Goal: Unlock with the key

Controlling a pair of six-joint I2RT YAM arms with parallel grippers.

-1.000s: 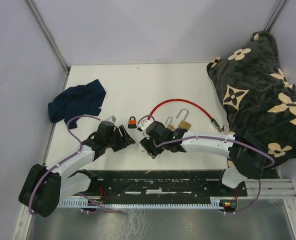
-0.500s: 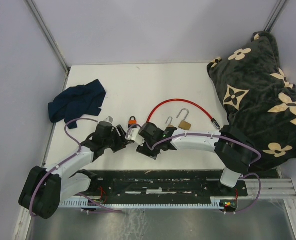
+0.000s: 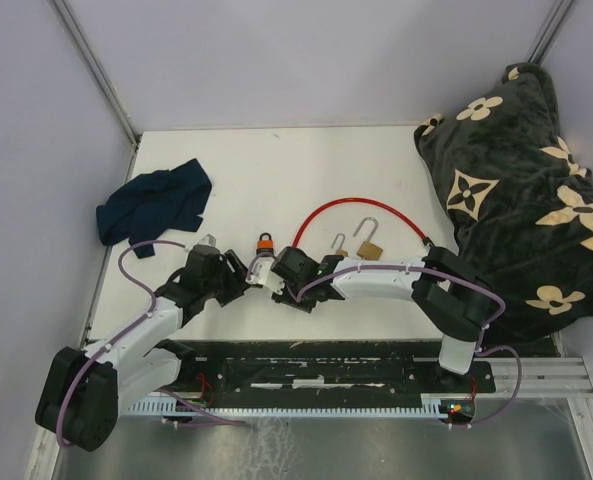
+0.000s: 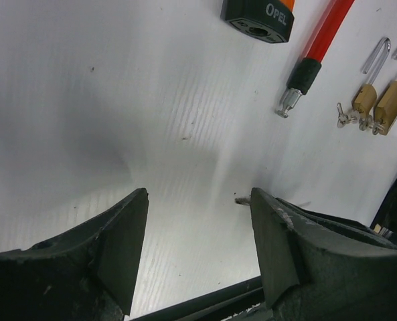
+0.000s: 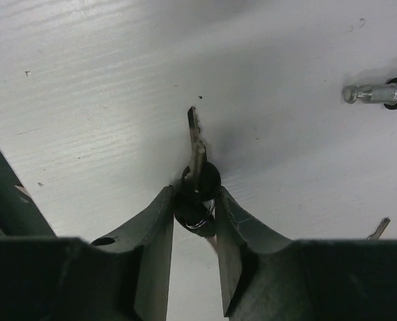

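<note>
The key (image 5: pixel 197 150) is small, stiff and light. Its black head is the sensible place to pinch, though so thin a piece could probably twist in a loose grip. The right tool (image 5: pixel 195 197) is pressed together on that head, with the blade pointing forward low over the tabletop (image 5: pixel 84 80); whether the tip touches is unclear. The left tool (image 4: pixel 198 200) is spread and holds nothing. The orange padlock (image 4: pixel 258 13) lies ahead of it, apart, beside the red cable (image 4: pixel 319 40). From above, the padlock sits just beyond and between both tools.
</note>
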